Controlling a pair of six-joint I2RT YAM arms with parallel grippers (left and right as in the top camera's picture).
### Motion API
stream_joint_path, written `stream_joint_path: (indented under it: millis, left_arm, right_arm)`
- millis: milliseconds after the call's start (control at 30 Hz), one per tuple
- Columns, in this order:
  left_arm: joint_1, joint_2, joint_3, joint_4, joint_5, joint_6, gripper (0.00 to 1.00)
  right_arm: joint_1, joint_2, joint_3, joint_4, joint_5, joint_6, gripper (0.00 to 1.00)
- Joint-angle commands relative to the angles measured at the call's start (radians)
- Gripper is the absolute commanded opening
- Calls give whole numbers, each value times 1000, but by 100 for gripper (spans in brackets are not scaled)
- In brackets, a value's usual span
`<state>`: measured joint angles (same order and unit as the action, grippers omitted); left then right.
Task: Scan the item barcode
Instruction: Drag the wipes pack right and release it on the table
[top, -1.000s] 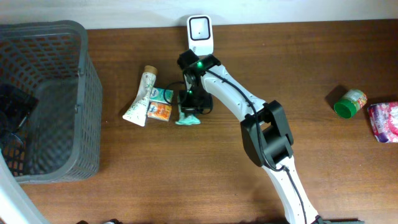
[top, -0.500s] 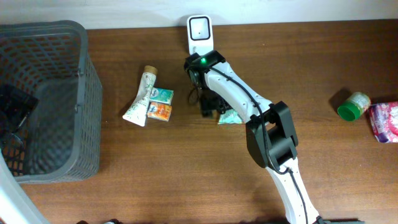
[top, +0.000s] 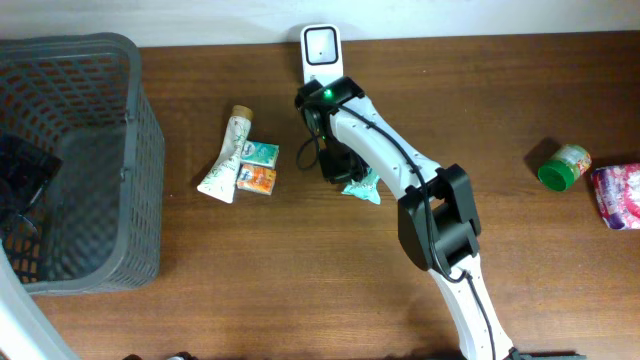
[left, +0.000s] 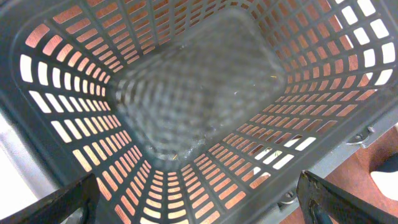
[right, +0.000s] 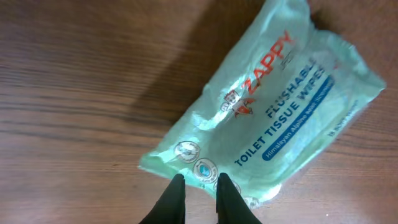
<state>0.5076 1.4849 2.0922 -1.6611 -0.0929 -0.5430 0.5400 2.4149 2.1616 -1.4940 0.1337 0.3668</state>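
Your right fingers (right: 176, 199) are nearly together, and I judge them pinched on the near edge of the wipes packet (right: 267, 112). The packet hangs out ahead of the fingertips, and its shadow on the counter (top: 500, 100) suggests it is lifted. The grip is thin and only at the rim, so move slowly or the slack film may slip out.

The face turned up to your wrist shows only the brand print and no barcode, so the code is probably underneath. The scanner (top: 322, 50) stands behind your wrist, on the opposite side from the packet. Swing the packet round to it, roll the hidden face toward its window, and hold it flat and steady there.

Your left fingers (left: 68, 199) are spread wide over the basket (left: 186, 106) and hold nothing, so leave them there.

A second ago the packet lay on the other side of your right fingers, near the small boxes (top: 258, 167) by the tube (top: 228, 157). It is now well apart from them.
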Motion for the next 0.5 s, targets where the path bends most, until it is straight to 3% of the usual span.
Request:
stream_joint_path:
  millis: [0,67,133,200,467]
  left_arm:
    - [6,0,2,-2,0,-3,99]
    - [6,0,2,-2,0,-3,99]
    - [6,0,2,-1,0,-3,99]
    - [6,0,2,-2,0,-3,99]
    - [6,0,2,-2,0,-3,99]
  right_arm:
    - [-43,-28,-71,15,54,8,11]
    - [-75,-28,-99,18,52,8,15]
    - [-83,-28,-99,18,31,7,32]
    - [-83,-30,-96,12,31,7,41]
    - [-83,-30,-39,-9,31,6,68]
